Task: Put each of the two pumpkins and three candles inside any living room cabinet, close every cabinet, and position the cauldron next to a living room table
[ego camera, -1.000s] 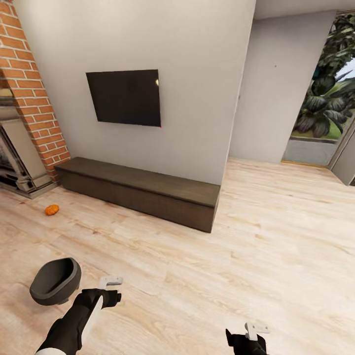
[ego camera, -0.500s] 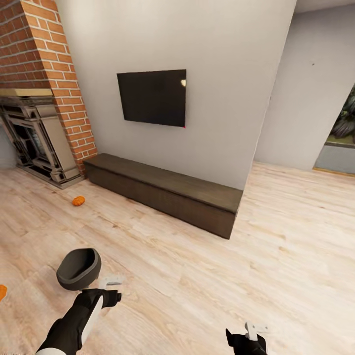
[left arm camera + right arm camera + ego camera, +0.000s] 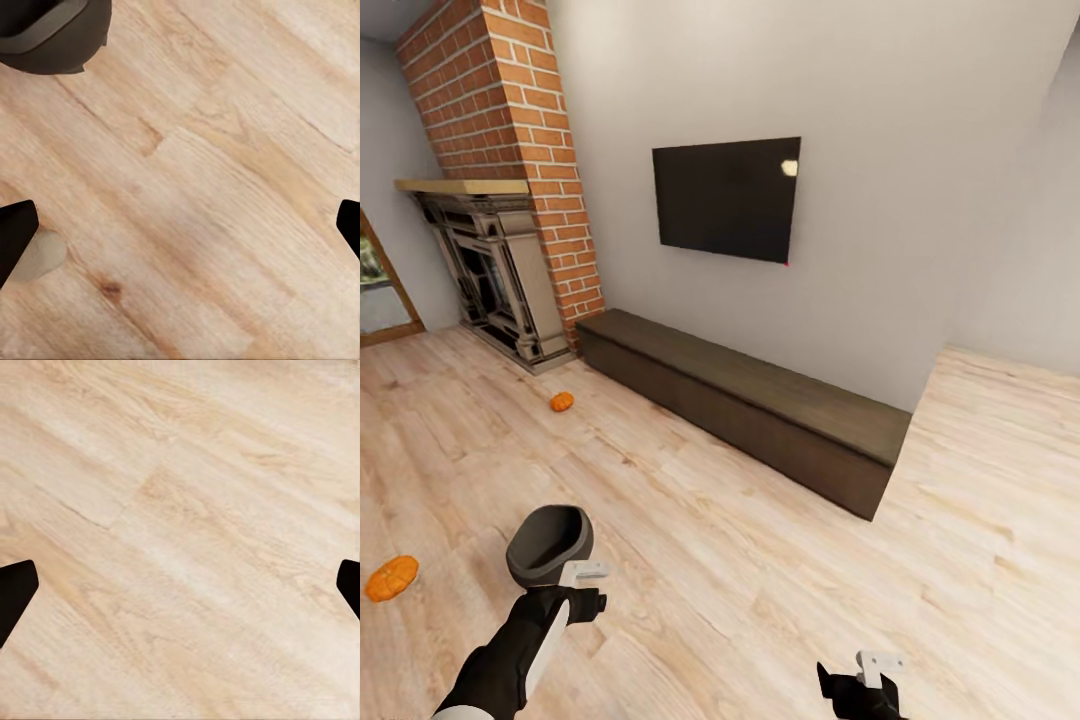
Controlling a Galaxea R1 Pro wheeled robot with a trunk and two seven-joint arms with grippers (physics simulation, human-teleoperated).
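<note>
Left end effector low over the floor near the cauldron, fingers spread apart, right end effector low too, fingers apart, both empty, two pumpkins far left, shut cabinet by the wall.

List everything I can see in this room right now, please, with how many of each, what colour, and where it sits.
pumpkins: 2, orange, on the floor; one near the fireplace, one at the head view's left edge
cauldron: 1, dark grey, on the floor just ahead of the left gripper
cabinet: 1, dark brown, long and low against the wall, fronts closed
television: 1, black, on the wall above the cabinet
fireplace: 1, stone-coloured, under a red brick chimney
floor: pale wood planks
left gripper: 1, open, empty
right gripper: 1, open, empty
</note>
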